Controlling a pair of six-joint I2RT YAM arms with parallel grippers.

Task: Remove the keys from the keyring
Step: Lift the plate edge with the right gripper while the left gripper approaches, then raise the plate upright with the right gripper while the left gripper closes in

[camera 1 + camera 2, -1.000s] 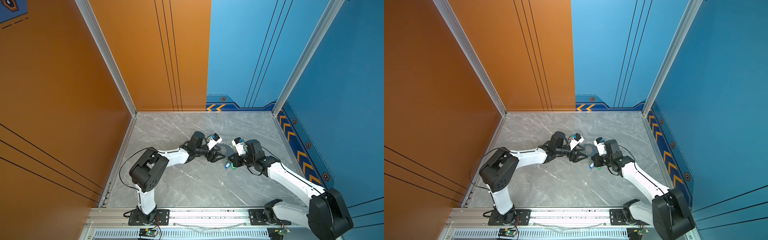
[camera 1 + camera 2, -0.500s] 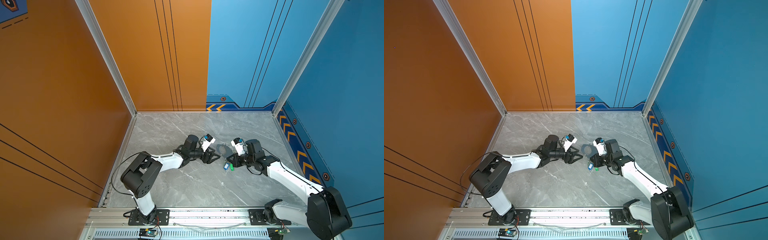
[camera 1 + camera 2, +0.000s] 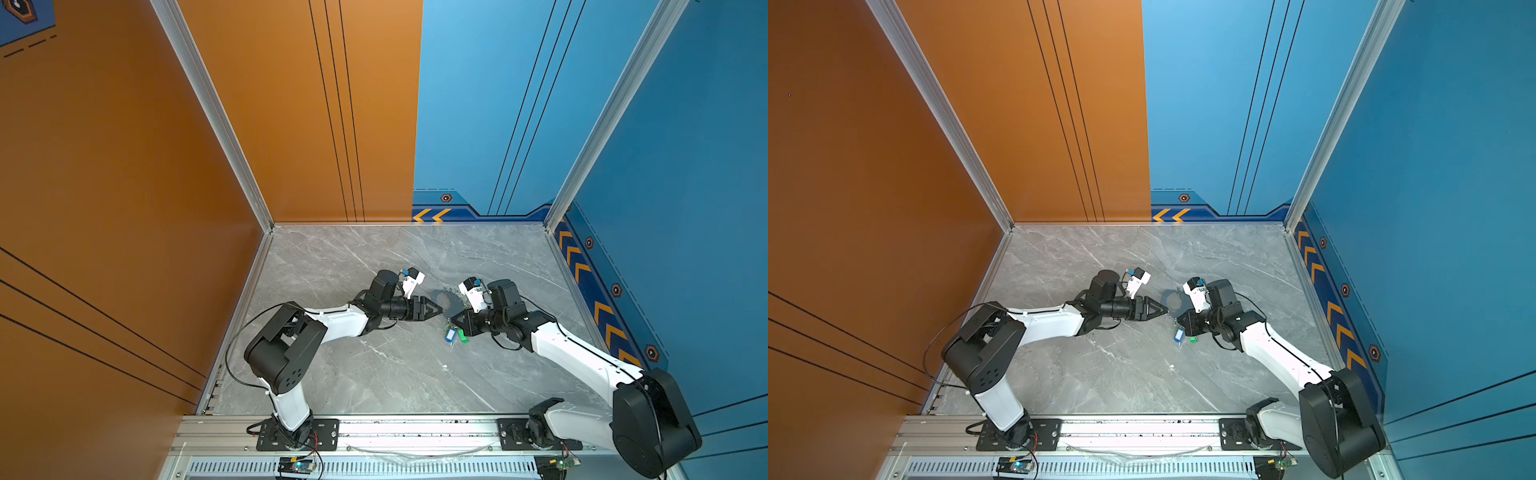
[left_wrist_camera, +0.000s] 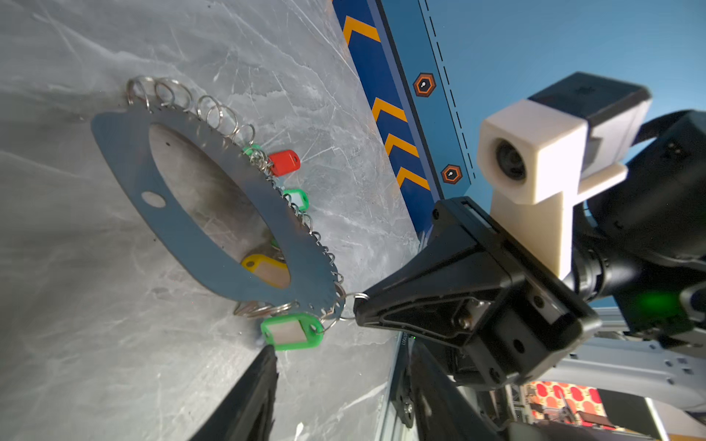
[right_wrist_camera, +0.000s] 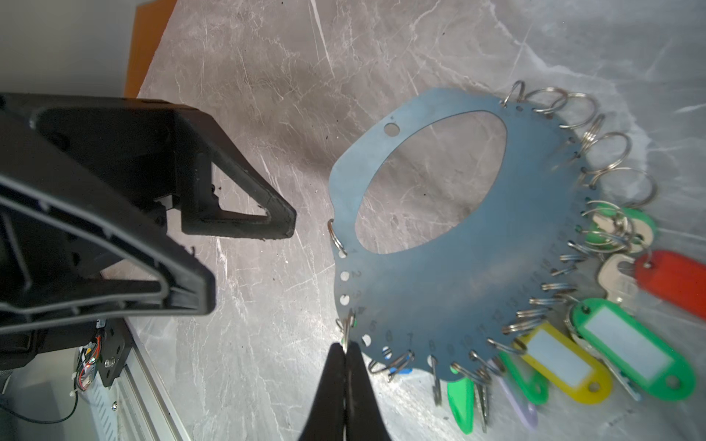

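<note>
The keyring [image 5: 458, 290] is a flat grey-blue oval plate with a wide hole, fringed with small silver rings, and shows in both top views [image 3: 444, 300] [image 3: 1172, 300]. It hangs tilted over the table. My right gripper [image 5: 345, 347] is shut on one small ring at its edge [image 4: 353, 305]. The keys hang from the fringe with red [image 5: 672, 282], green [image 5: 634, 347] and yellow [image 5: 561, 362] tags; a blue tag [image 3: 449, 334] dangles below. My left gripper [image 4: 342, 351] is open and holds nothing, a short way from the plate's near edge [image 3: 436, 309], one finger [image 4: 263, 382] just under a green tag [image 4: 292, 331].
The grey marble table [image 3: 374, 374] is walled by orange panels on the left and blue panels at the back and right, with a chevron strip [image 3: 598, 307] along the right edge. An aluminium rail [image 3: 415, 428] carrying both arm bases runs along the front.
My left wrist has drawn back a little to the left and its gripper now points level at the keyring, jaws slightly narrower. The right gripper and keyring have barely moved.
</note>
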